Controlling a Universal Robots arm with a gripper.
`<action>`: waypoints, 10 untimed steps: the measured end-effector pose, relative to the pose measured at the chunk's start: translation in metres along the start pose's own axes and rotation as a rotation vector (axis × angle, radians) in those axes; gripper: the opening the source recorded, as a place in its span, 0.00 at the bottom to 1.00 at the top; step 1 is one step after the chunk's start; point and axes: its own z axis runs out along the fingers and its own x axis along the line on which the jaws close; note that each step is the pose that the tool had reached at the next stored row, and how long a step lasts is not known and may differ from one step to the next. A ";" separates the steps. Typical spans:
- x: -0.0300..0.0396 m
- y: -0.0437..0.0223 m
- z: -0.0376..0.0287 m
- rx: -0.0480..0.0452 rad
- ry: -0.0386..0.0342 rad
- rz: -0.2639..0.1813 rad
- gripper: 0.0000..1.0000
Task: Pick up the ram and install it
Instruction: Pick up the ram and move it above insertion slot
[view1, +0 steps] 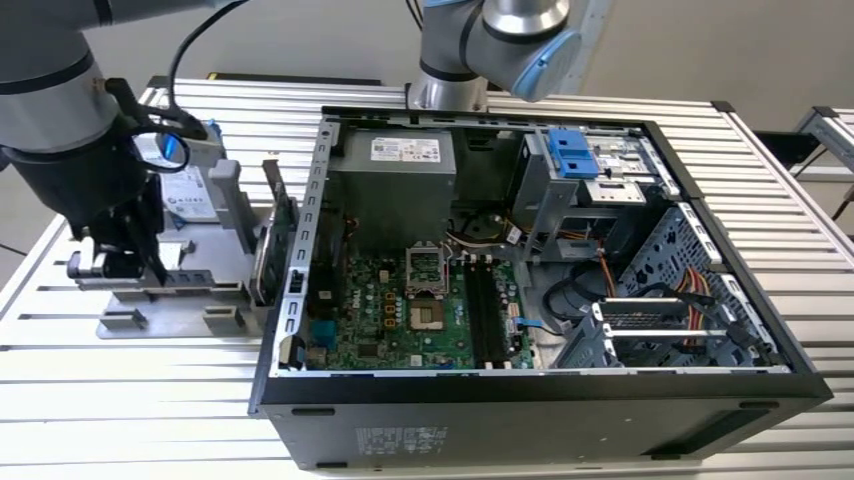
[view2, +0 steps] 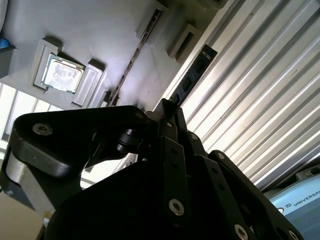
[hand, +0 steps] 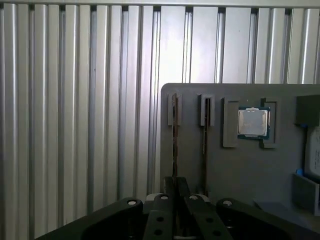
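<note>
The thin dark circuit-board ram stands on edge in an outer slot of the flat grey holder at the exterior view's left, its long axis running straight out from under the black claw just above; whether the claw grips it I cannot tell.

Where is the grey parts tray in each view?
Exterior view: grey parts tray at the exterior view's left, beside the computer case.
Second wrist view: tray beyond the gripper, holding the processor chip.
First wrist view: tray beyond the gripper, same chip.
Shared landmark: the ribbed table.
</note>
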 end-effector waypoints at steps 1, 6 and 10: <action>0.0000 0.0000 -0.0008 0.0000 0.0001 0.000 0.00; 0.0002 0.0001 -0.0052 -0.0001 0.0001 0.000 0.00; 0.0004 0.0001 -0.0087 -0.0001 0.0001 0.000 0.00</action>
